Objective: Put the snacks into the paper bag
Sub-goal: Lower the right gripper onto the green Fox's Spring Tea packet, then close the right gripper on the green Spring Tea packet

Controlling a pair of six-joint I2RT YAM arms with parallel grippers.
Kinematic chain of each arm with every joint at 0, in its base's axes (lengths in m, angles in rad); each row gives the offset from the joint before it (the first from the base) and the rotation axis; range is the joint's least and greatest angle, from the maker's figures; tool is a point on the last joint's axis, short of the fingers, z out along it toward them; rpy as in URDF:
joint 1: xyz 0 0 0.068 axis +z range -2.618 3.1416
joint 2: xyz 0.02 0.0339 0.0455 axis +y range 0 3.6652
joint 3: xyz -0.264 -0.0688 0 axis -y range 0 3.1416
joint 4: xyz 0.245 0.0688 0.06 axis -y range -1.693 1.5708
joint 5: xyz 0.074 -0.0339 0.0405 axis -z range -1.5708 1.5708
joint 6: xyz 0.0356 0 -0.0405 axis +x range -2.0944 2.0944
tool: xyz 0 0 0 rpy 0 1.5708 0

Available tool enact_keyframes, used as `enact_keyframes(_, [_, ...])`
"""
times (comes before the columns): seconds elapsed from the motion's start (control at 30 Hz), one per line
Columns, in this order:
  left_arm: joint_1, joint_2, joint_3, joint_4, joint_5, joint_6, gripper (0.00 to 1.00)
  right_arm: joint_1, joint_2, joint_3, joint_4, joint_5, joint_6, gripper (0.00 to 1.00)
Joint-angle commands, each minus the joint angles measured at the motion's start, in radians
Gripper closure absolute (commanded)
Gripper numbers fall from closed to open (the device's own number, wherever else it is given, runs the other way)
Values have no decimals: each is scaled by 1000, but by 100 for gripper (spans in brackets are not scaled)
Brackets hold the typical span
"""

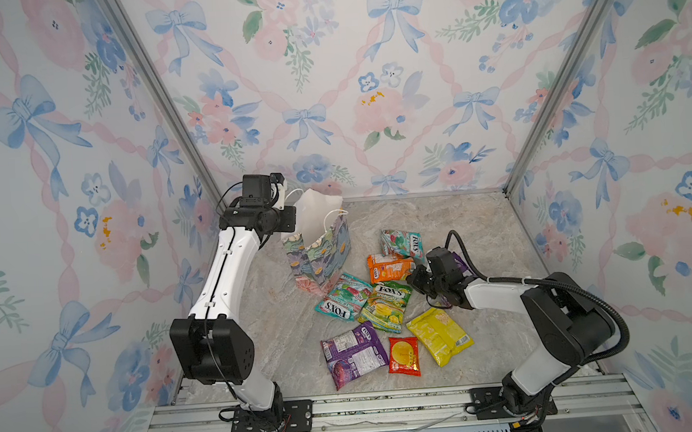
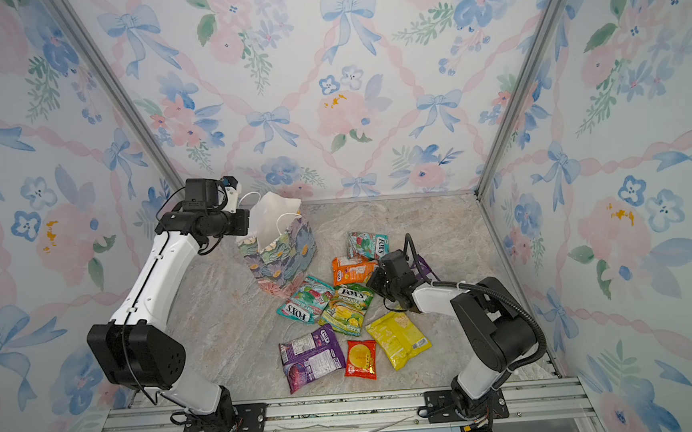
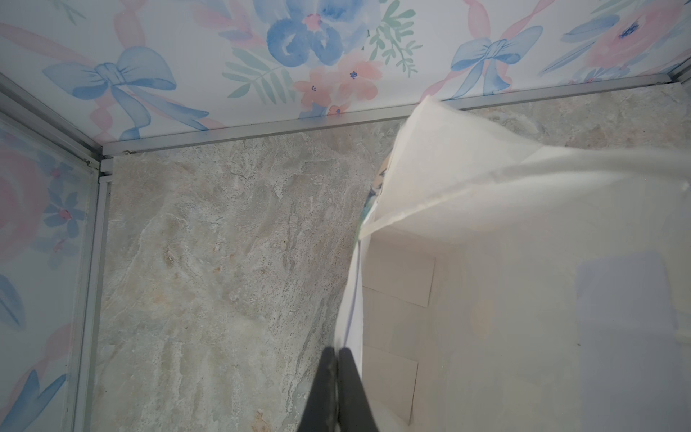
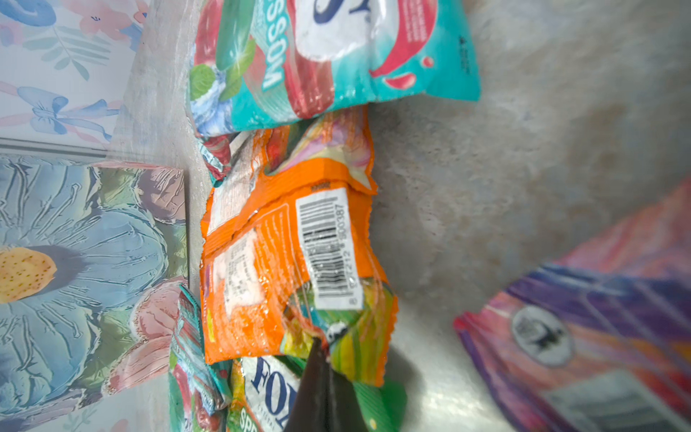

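Locate the paper bag (image 1: 317, 248) at the back left of the desk (image 1: 474, 224). It stands upright and open. The outside carries thick, ridged painted flowers, the inside is smooth white paper (image 3: 486, 299), and white cord handles loop at the mouth. The left jaws are pressed together on the bag's rim, on the side nearest the left arm.

The snacks are crinkled, glossy plastic packets lying on the desk outside the bag, in front of it and to its right. The right jaws are pinched shut on a creased corner of the orange packet (image 4: 269, 262), whose barcode side faces up. This packet touches a teal packet (image 1: 402, 242) behind it and the green-yellow packet (image 1: 386, 306) in front. A second teal packet (image 1: 341, 298) lies against the foot of the bag. Nearer the front lie the purple packet (image 1: 354, 354), the small red packet (image 1: 404, 355) and the yellow packet (image 1: 438, 335). Another purple packet (image 4: 598, 336) lies beside the right arm's wrist.

The desk has a matt, grey-beige stone pattern. Wallpaper (image 1: 326, 80) with blue bows, pink ribbons and flowers covers three walls, joined by aluminium corner posts (image 1: 160, 92).
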Motion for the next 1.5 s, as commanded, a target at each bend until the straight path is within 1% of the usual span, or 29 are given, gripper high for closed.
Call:
enact_keyframes(0.0, [2, -19, -25, -40, 1, -8, 100, 2, -52, 31, -68, 15, -45, 92])
enact_keyframes(0.03, [2, -20, -26, -40, 1, -8, 100, 3, -63, 26, -80, 8, -48, 85])
enact_keyframes(0.07, [2, -20, -26, -39, 2, -8, 100, 5, -72, 21, -92, 0, -47, 73])
enact_keyframes(0.13, [2, -20, -26, -40, 1, -9, 100, 14, -98, 5, -121, -10, -44, 55])
enact_keyframes(0.23, [3, -21, -27, -40, 2, -11, 100, 39, -138, -19, -173, -10, -35, 48])
enact_keyframes(0.33, [2, -21, -26, -40, 1, -9, 100, 78, -167, -44, -220, -29, -19, 38])
enact_keyframes(0.43, [2, -19, -26, -39, 1, -10, 100, 118, -191, -74, -259, -34, 28, 36])
enact_keyframes(0.57, [2, -21, -26, -39, 4, -11, 100, 152, -192, -118, -237, -44, 81, 34])
enact_keyframes(0.67, [2, -20, -23, -39, 6, -11, 100, 162, -156, -119, -200, -69, 94, 33])
enact_keyframes(0.9, [2, -22, -23, -40, 10, -11, 100, 177, -36, -107, -37, -136, 149, 32])
enact_keyframes(1.0, [2, -22, -22, -40, 13, -13, 100, 181, 8, -105, 35, -150, 174, 35])
enact_keyframes(1.03, [2, -24, -21, -40, 15, -14, 100, 181, 19, -102, 55, -154, 181, 38])
enact_keyframes(1.07, [2, -24, -21, -40, 16, -13, 100, 181, 19, -101, 73, -158, 187, 44])
enact_keyframes(1.13, [2, -25, -21, -40, 16, -13, 100, 181, 51, -102, 108, -164, 200, 63])
enact_keyframes(1.2, [1, -25, -21, -40, 15, -12, 100, 179, 46, -97, 117, -167, 194, 76])
enact_keyframes(1.23, [2, -26, -21, -39, 13, -12, 100, 177, 36, -91, 105, -167, 183, 81])
enact_keyframes(1.4, [2, -19, -19, -40, 14, -11, 100, 165, -50, -52, -5, -142, 115, 100])
enact_keyframes(1.47, [3, -18, -17, -40, 17, -12, 100, 159, -89, -27, -68, -130, 78, 100])
